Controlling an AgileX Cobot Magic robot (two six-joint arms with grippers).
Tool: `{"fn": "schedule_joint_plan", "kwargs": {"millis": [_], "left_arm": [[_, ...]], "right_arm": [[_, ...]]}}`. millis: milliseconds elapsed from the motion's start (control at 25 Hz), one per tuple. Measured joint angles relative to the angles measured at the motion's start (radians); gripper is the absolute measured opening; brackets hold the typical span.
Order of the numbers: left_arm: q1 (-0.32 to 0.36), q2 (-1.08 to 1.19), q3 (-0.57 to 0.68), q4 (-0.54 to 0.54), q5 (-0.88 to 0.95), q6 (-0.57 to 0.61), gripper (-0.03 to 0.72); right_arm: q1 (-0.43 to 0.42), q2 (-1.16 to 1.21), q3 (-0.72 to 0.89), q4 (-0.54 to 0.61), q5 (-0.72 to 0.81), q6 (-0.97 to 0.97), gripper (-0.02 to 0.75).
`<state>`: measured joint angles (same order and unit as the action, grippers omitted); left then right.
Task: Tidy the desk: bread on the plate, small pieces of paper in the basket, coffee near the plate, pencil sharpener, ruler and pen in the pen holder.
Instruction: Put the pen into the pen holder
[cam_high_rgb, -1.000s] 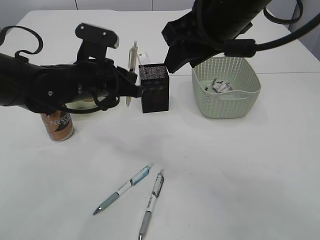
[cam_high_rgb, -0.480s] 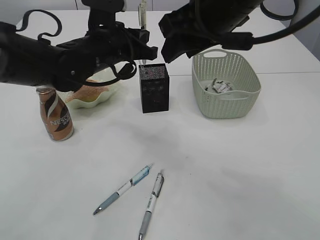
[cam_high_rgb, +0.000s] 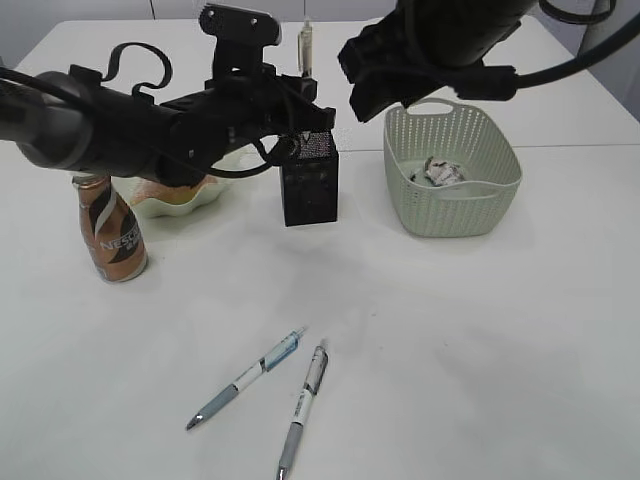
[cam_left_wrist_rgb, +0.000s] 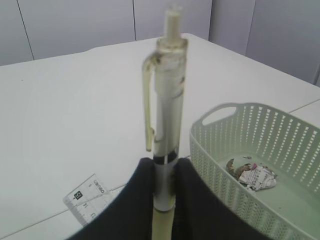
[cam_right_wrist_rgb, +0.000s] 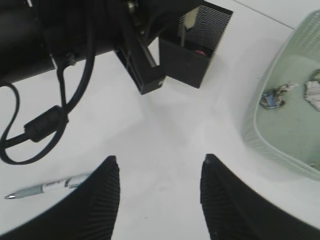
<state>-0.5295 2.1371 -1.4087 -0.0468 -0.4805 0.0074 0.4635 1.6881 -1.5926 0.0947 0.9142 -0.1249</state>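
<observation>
Left claw (cam_left_wrist_rgb: 162, 200) clamped on a clear yellowish pen (cam_left_wrist_rgb: 165, 125), held upright, tip down. In the exterior view the pen (cam_high_rgb: 306, 45) stands above the far side of the pen holder (cam_high_rgb: 308, 185), not yet released; whether the tip is inside the holder I can't tell. Ruler (cam_left_wrist_rgb: 89, 199) end shows just left of the claw in the left wrist view, looks already in the holder. Something reddish inside the holder in the right wrist view, too small to name, so sharpener unconfirmed.

Right claw (cam_right_wrist_rgb: 159, 192) jaws apart, empty, hanging over bare desk (cam_high_rgb: 480, 350) near the holder.

Outward: basket (cam_high_rgb: 452, 172) right of the holder, crumpled paper (cam_high_rgb: 440, 172) inside, looks done. Plate (cam_high_rgb: 185, 198) left of the holder, mostly hidden by the left arm, bread (cam_high_rgb: 160, 190) partly visible on it, looks done. Coffee (cam_high_rgb: 112, 232) upright just near-left of the plate, looks done.

Left to do: drop this pen, then two more pens lying on the near desk, blue-grip one (cam_high_rgb: 247, 377) and a grey one (cam_high_rgb: 304, 405) just right of it, tips pointing near. Judging task well past halfway, pens are the remainder.
</observation>
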Motion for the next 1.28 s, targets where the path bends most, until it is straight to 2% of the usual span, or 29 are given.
{"fn": "schedule_joint_plan", "kwargs": {"millis": [120,280,1280], "left_arm": [[0.0,0.027,-0.012,0.0,0.004,-0.007,0.068],[0.0,0.044,-0.015,0.0,0.018,-0.007,0.068],[0.0,0.089,-0.044,0.0,0.03,-0.007,0.092]], "right_arm": [[0.0,0.0,0.0,-0.082,-0.001,0.061,0.384],[0.0,0.0,0.0,-0.119,-0.002,0.082,0.384],[0.0,0.0,0.0,-0.127,-0.01,0.086,0.384]]}}
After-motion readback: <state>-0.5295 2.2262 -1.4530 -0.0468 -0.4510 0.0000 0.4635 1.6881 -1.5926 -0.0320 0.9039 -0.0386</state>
